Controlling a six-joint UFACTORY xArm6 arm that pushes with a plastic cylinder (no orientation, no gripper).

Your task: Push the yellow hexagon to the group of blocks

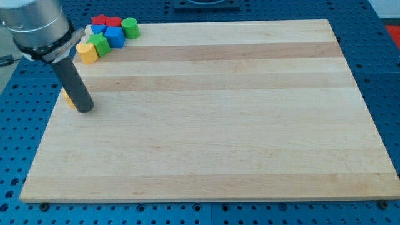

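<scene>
My tip [85, 109] rests on the board near its left edge. A yellow block [67, 98] shows as a sliver just left of the rod, touching it or nearly so. The rod hides most of it, so I cannot make out its shape. The group of blocks lies above it at the board's top left corner. The group's nearest member is a second yellow block [87, 52], heart-shaped. It sits against a green block [100, 44].
The group also holds two red blocks [100, 20] [114, 22], two blue blocks [116, 36] [97, 29] and a green cylinder [130, 27]. The wooden board [219, 125] lies on a blue perforated table. Its left edge runs close to my tip.
</scene>
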